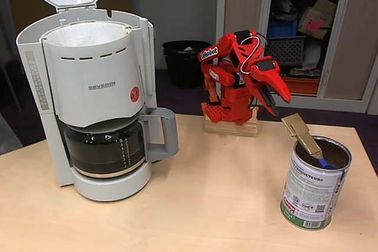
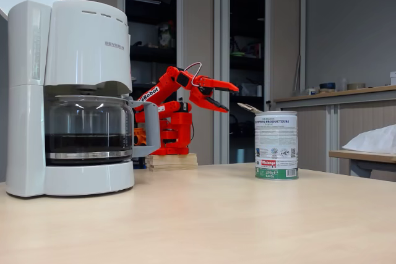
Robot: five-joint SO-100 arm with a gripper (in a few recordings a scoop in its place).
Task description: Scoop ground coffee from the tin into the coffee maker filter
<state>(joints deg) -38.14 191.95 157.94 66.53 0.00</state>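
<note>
Gripper (image 1: 273, 100) hangs above the bench (image 1: 224, 205), fingers parted and empty, near the tin (image 1: 313, 187); scoop handle (image 1: 302, 134) protrudes.

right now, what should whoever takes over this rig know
Gripper: fingers open, holding nothing, raised behind and above the tin.
Tin: open, upright on the table, right side in both fixed views. A scoop's taped handle sticks out of it.
Coffee maker: left side, lid up, white filter in the basket; no ground coffee visible in it from here. Carafe in place.
Done: apparently nothing.
Left: grasp scoop, lift grounds, tip into filter.
</note>
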